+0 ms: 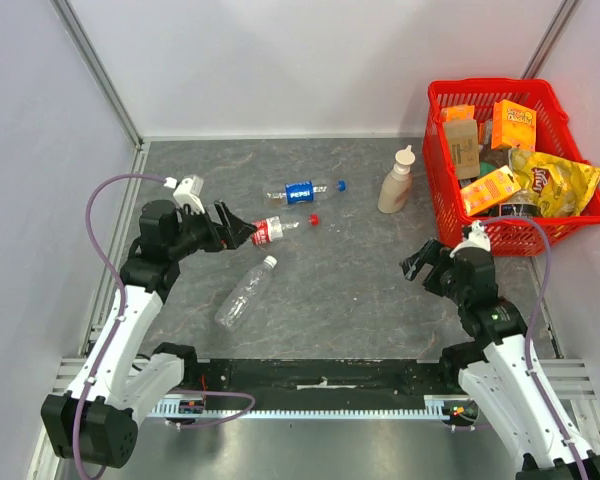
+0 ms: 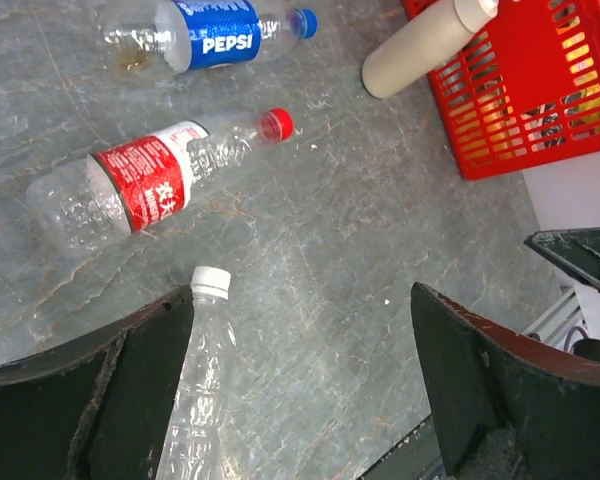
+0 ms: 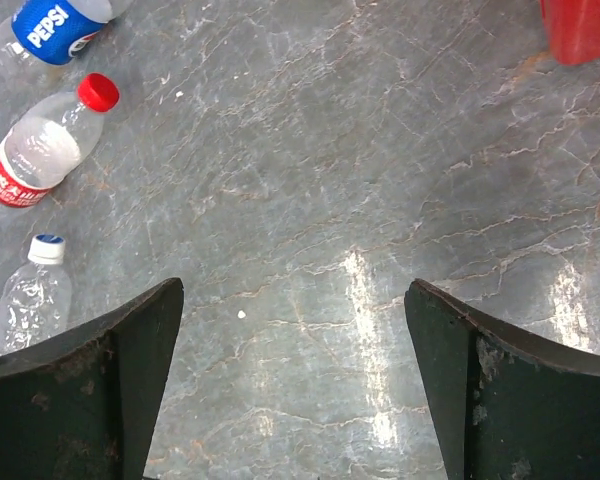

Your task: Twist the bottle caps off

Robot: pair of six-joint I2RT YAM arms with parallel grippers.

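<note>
Three clear bottles lie on the grey table, caps on. The Pepsi bottle has a blue cap. The red-label bottle has a red cap. The unlabelled bottle has a white cap. My left gripper is open and empty, held above the table by the red-label bottle's base. In the left wrist view the unlabelled bottle and its white cap lie beside the left finger. My right gripper is open and empty over bare table.
A beige nozzle bottle stands next to a red basket of snack packs at the back right. White walls close the table at the back and sides. A black rail runs along the near edge.
</note>
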